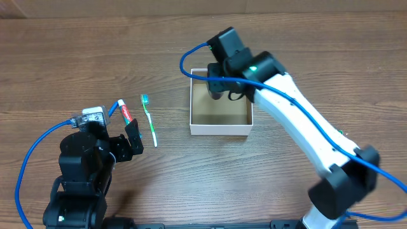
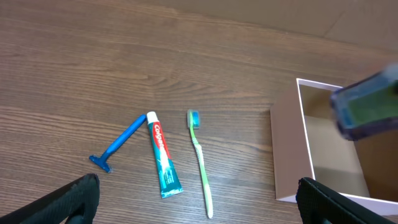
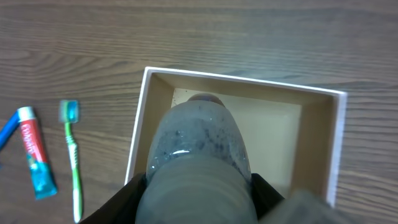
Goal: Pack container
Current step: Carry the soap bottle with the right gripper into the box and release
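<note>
Right gripper clenches a clear bottle, with toothbrush, toothpaste and blue razor lying well off to its left, and the container sits directly beneath it.

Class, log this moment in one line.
right end effector: holds clear bottle over container | left end effector: open | toothbrush, toothpaste, razor: unpacked

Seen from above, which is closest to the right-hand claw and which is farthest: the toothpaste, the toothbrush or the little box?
1. container: directly below the right gripper, which holds a clear bottle.
2. toothbrush: on the table, left of the container.
3. toothpaste tube: farther left, by the left arm.
</note>
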